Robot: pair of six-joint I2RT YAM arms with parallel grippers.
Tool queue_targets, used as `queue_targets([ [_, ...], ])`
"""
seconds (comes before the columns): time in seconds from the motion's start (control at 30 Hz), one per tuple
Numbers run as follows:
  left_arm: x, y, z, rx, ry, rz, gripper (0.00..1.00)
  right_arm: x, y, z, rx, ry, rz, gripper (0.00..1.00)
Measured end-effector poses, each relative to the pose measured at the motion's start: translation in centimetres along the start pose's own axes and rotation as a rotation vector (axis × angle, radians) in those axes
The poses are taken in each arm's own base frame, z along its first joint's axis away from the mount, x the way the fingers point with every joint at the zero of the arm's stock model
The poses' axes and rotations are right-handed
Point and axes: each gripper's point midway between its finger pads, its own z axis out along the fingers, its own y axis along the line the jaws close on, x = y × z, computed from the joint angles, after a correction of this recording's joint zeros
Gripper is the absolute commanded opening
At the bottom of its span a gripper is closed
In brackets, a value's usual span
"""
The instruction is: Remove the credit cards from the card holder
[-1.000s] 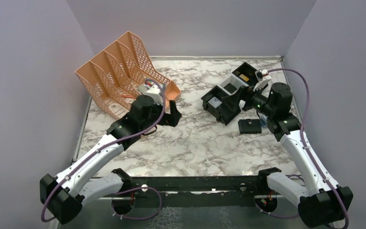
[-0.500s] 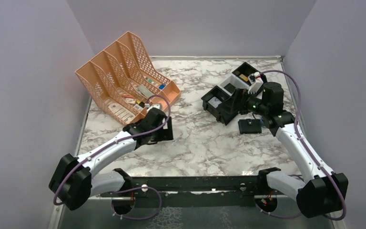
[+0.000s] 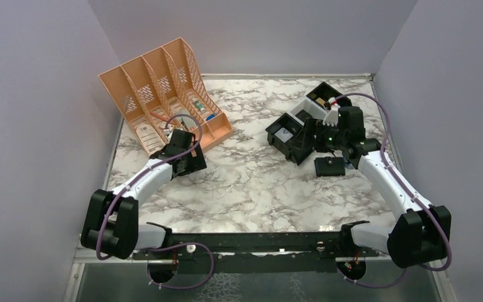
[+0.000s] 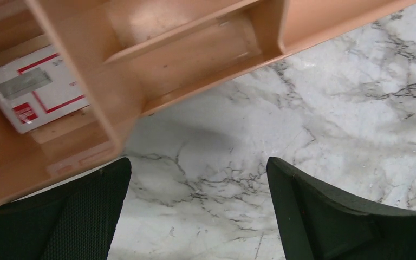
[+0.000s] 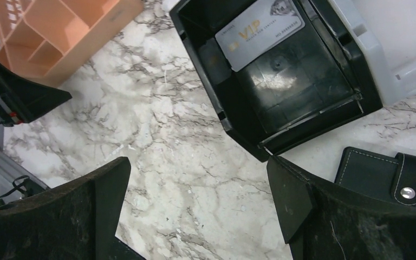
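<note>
The card holder (image 3: pixel 329 166) is a small black wallet lying shut on the marble, just right of the tray's near corner. Its snap tab (image 5: pixel 408 192) is fastened, so any credit cards inside are hidden. A silver card marked VIP (image 5: pixel 260 31) lies in the tray's black compartment. My right gripper (image 3: pixel 313 143) hovers open over the tray's near corner. In the right wrist view the right gripper (image 5: pixel 199 173) has bare marble between its fingers and the card holder (image 5: pixel 376 172) beside the right finger. My left gripper (image 3: pixel 192 165) is open over marble in front of the orange organiser, and the left gripper (image 4: pixel 199 168) holds nothing.
A black-and-white three-compartment tray (image 3: pixel 294 154) stands at the back right, and its black wall (image 5: pixel 314 122) is close ahead of my right fingers. The orange mesh desk organiser (image 3: pixel 163 94) with small items stands at the back left; its front edge (image 4: pixel 206 86) is just beyond my left fingers.
The left arm has pulled back toward the near left, away from the organiser, which now sits at a different tilt. The right gripper has shifted lower. Both stayed open.
</note>
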Motion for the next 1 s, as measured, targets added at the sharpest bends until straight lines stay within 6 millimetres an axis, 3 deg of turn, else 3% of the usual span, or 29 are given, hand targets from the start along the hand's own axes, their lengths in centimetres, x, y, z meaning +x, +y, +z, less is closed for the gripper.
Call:
queue_targets([
  [0.2, -1.3, -2.8, 0.8, 0.094, 0.025, 0.034, 0.99, 0.5, -2.5, 1.7, 0.102, 0.053, 0.017, 0.98],
  [0.43, -2.5, -6.8, 0.1, 0.277, 0.001, 0.051, 0.97, -3.3, -5.1, 3.6, 0.247, 0.007, -0.015, 0.98],
  [0.57, -3.6, -8.4, 0.8, 0.308, -0.008, 0.068, 0.97, -4.3, -6.3, 4.5, 0.295, 0.004, -0.039, 0.98],
  [0.83, -5.1, -9.1, 4.9, 0.24, 0.023, 0.087, 0.97, -3.0, -9.1, 7.9, 0.337, 0.126, -0.115, 0.87],
  [1.0, -7.0, -8.6, 5.8, 0.204, -0.011, 0.095, 0.97, -2.5, -10.1, 9.9, 0.327, 0.185, -0.148, 0.73],
])
